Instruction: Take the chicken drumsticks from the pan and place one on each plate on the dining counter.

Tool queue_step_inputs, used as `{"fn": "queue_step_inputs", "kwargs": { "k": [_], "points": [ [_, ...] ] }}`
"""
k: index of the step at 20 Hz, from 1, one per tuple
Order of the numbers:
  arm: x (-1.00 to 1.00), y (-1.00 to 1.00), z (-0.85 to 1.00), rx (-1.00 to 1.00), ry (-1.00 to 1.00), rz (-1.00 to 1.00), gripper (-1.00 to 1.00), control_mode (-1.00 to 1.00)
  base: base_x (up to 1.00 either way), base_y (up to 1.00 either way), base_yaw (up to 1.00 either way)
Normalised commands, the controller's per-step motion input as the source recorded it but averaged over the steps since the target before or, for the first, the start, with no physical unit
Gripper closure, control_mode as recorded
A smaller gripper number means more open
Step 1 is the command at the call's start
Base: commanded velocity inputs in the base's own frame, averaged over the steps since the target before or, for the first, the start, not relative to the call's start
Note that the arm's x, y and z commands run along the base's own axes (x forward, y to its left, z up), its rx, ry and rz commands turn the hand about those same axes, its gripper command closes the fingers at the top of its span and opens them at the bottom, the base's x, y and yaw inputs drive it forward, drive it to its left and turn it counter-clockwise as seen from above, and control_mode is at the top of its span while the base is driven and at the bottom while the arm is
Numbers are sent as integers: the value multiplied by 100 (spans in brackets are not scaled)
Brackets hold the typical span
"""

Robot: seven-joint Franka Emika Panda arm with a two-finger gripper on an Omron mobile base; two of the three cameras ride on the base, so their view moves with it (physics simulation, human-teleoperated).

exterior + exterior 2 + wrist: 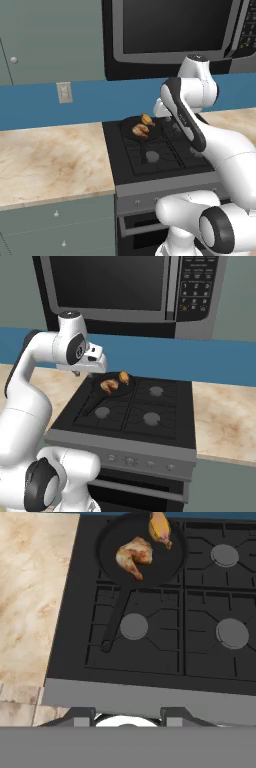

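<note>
The black pan (pixel 165 567) sits on the stove's back left burner, its long handle (pixel 116 614) pointing toward the stove front. Two golden-brown chicken drumsticks lie in it: one (pixel 134 554) near the middle, the other (pixel 160 527) at the far rim. Both base views show the same pan (pixel 127 125) (pixel 126 391) with the drumsticks (pixel 140 131) (pixel 108 386) inside. My gripper (pixel 128 716) hangs high above the stove's front edge, well short of the pan, open with nothing between its fingers. The plates and the dining counter are out of view.
The black stove (pixel 200 647) has three bare burners around the pan. A beige marbled wall counter (pixel 50 160) runs to the left, another (pixel 225 426) to the right. A microwave (pixel 115 286) hangs above, over a blue backsplash with an outlet (pixel 64 92).
</note>
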Motion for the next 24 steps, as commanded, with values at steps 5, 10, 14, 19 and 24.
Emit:
{"fn": "queue_step_inputs", "kwargs": {
  "k": [5,10,14,19,24],
  "points": [
    [10,0,-11,0,-5,0,-100,-100,0,0,0],
    [21,-13,-48,0,-13,0,-100,-100,0,0,0],
    [30,-27,-53,0,-13,0,-100,-100,0,0,0],
    [64,-29,-30,3,-6,0,-100,-100,0,0,0],
    [90,-12,-13,7,-1,0,-100,-100,0,0,0]
  ]
}}
